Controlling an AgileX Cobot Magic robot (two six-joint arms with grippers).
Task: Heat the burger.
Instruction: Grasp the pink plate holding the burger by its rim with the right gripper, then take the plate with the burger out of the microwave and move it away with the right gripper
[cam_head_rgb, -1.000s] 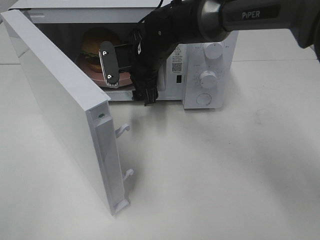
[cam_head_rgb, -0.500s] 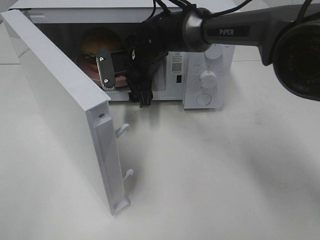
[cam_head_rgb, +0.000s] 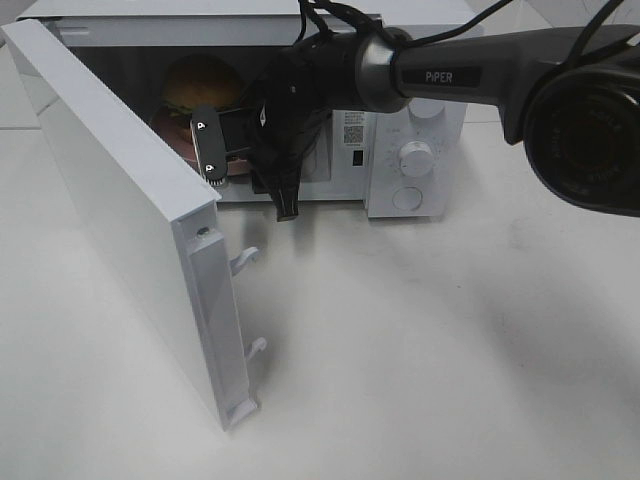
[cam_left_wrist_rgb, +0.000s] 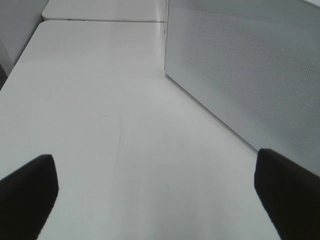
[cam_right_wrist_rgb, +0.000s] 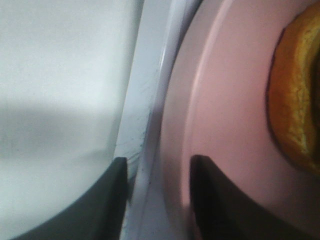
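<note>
Right wrist: burger (cam_right_wrist_rgb: 299, 95) beside right hand (cam_right_wrist_rgb: 157, 195).

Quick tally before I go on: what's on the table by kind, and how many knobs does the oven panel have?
Microwave: 1, door open
Burger: 1, inside the oven
Pink plate: 1, under the burger
Knobs on the panel: 2, upper and lower
Round button: 1
Total: 6
</note>
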